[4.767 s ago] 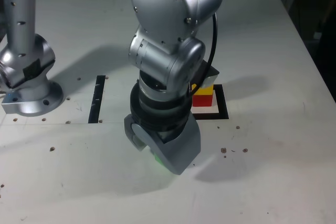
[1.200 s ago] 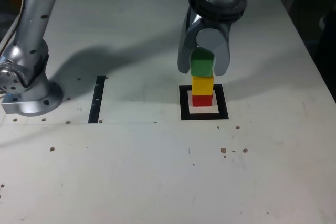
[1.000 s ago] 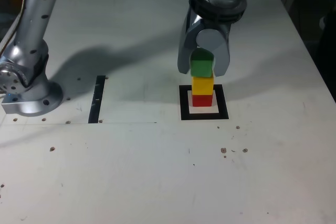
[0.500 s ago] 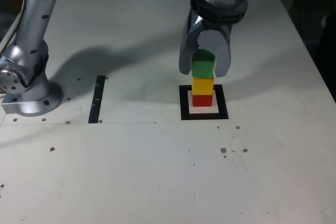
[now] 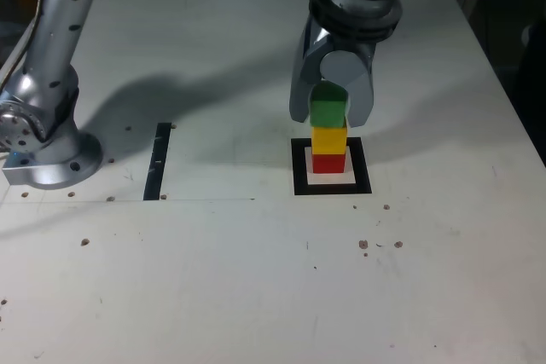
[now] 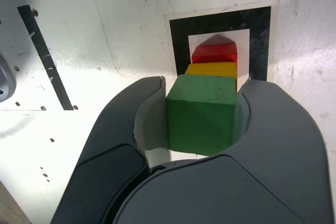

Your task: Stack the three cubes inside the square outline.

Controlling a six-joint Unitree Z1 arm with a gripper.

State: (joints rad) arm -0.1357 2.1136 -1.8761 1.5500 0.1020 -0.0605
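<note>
Wrist view: gripper (image 6: 202, 114) clamps green cube (image 6: 201, 113).

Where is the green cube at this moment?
In the exterior view the green cube sits right of centre, clamped in the gripper, directly above the yellow cube that rests on the red cube inside the square outline.

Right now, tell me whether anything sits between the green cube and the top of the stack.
Nothing visible does. The gripper is shut on the green cube, right over the yellow cube, which sits on the red cube inside the square outline. Whether green already touches yellow cannot be told.
</note>
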